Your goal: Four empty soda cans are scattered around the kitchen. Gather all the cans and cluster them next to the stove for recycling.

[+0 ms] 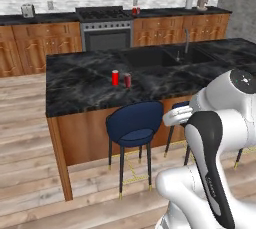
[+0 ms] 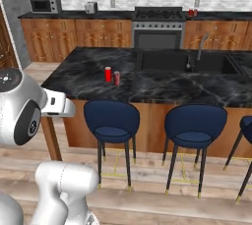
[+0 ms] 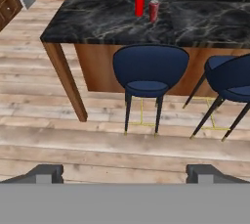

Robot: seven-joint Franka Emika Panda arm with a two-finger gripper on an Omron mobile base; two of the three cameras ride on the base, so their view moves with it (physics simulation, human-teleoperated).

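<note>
Red soda cans are seen in two pairs: a bright red can (image 1: 115, 77) and a darker can (image 1: 127, 80) stand just beside each other on the black marble island counter (image 1: 75, 85), while two more cans (image 1: 135, 10) already appear to rest on the back counter right beside the stove (image 1: 105, 25). The task is judged about half done, the island pair being left to carry over. The gripper (image 3: 125, 174) is held with jaws spread wide and empty, well apart from the cans, above the wood floor before a blue stool (image 3: 149, 69).

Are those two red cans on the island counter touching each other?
Apart. In the hand view, a thin strip of dark counter shows between the bright red can and the darker can.
</note>
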